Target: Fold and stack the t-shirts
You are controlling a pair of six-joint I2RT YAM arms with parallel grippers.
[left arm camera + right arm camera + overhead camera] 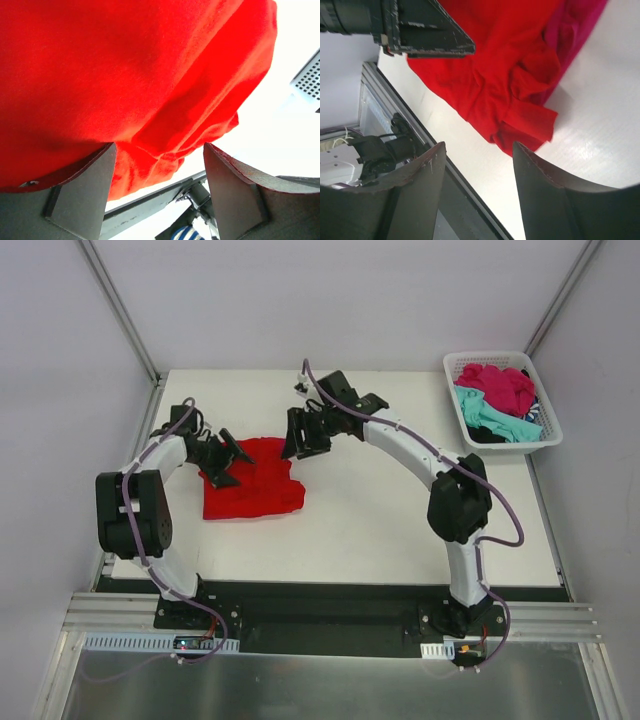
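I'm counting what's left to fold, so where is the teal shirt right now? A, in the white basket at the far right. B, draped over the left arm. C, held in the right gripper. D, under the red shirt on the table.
A: the teal shirt lies in the white basket at the far right, next to a magenta shirt, well away from the red shirt.
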